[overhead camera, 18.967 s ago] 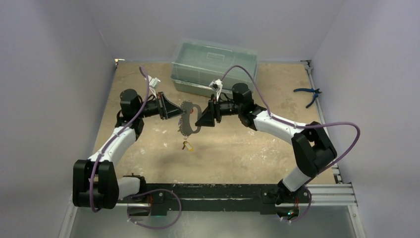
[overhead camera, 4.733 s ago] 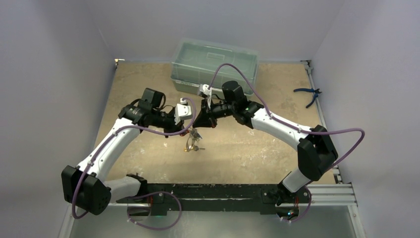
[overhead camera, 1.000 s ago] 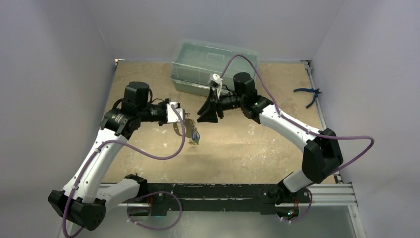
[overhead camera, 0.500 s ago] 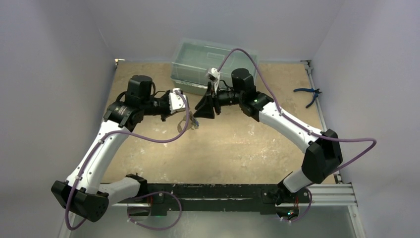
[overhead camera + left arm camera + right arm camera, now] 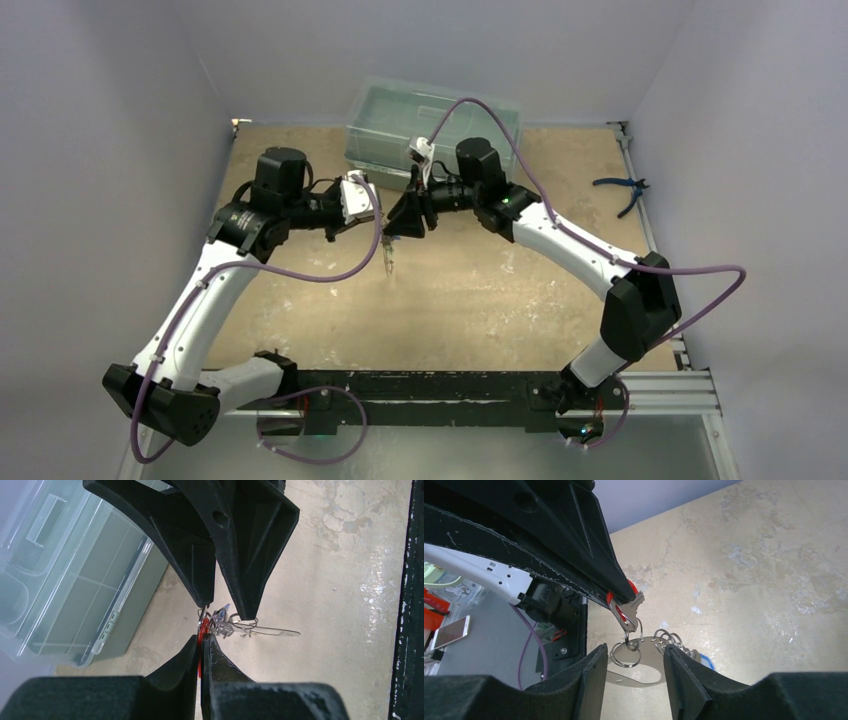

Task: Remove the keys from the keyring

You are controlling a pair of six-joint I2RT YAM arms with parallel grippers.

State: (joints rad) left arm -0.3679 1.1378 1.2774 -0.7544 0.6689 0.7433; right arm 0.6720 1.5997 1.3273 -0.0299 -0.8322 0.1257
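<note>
Two pincers, one bunch, all held off the table.

Item 1: left gripper (image 5: 201,642), clenched on the red-headed key (image 5: 629,612), with the head between its tips and the blade pointing out toward the other pincer.

Item 2: right gripper (image 5: 634,657), jaws part-spread and straddling the keyring (image 5: 626,654) at the blade's end. I cannot tell whether either pad touches the wire.

Item 3: flat metal plate with a large hole and other keys (image 5: 704,661), just past the right tips.

Handling, my judgement: I should close on the ring alone, not the plate, then keep the left firm and work the key round the coil slowly. A snatch could strip it from the left tips.
</note>
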